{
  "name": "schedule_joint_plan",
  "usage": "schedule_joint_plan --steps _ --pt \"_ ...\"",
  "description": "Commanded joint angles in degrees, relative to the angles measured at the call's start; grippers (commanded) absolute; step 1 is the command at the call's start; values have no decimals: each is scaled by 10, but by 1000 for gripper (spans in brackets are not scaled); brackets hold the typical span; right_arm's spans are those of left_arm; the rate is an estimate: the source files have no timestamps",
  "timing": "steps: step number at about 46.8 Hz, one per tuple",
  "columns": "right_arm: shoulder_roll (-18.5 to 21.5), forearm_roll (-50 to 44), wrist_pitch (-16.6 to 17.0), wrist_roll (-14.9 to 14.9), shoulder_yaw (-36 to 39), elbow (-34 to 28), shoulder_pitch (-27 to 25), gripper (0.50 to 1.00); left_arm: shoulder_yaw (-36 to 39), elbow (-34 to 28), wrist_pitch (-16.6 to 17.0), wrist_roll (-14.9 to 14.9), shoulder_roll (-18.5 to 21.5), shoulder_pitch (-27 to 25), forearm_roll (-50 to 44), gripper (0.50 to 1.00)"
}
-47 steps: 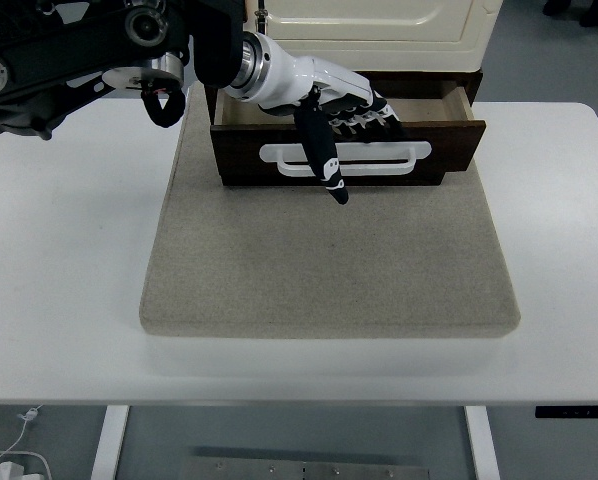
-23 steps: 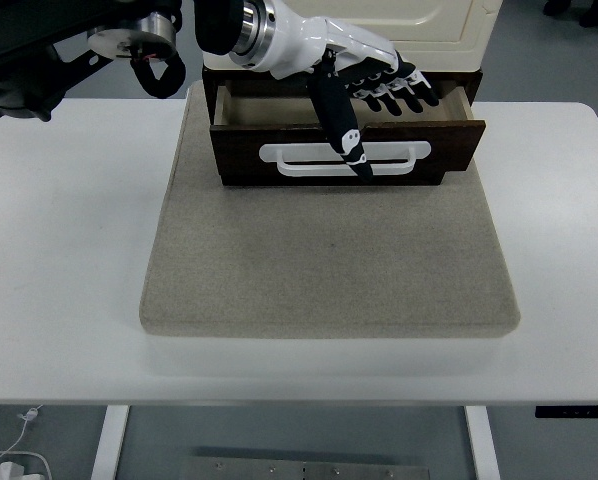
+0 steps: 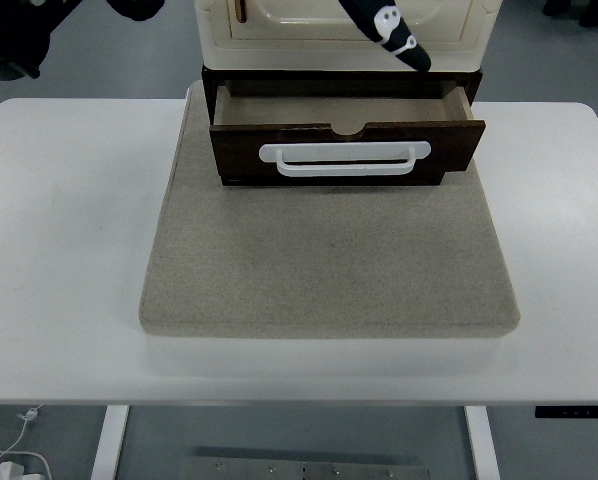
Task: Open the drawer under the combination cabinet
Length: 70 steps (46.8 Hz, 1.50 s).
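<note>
Your drawer [image 3: 347,125] sits pulled out toward you under the cream cabinet [image 3: 344,25], its white handle [image 3: 344,159] running left to right. Your left hand [image 3: 387,30] shows only a fingertip, far of the drawer; I cannot tell its grip.

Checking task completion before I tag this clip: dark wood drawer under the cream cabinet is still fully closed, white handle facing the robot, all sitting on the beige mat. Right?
Not quite. The head view shows the drawer pulled out, its empty inside visible behind the front panel. The rest holds: white handle faces the robot, under the cream cabinet, on the beige mat.
</note>
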Motion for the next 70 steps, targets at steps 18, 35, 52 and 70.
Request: schedule_joint_plan --steps 18,35,52,70 --pt "0 -1 0 -2 0 0 0 928 -146 31 9 -83 3 50 -20 1000" --pt "0 -1 0 -2 0 0 0 928 -247 54 40 -159 3 74 -23 1000" --pt "0 -1 0 -3 -2 0 0 928 -350 63 98 -232 4 120 -23 1000" --pt "0 -2 0 -3 -2 0 0 928 -428 75 217 -237 4 141 -63 1000"
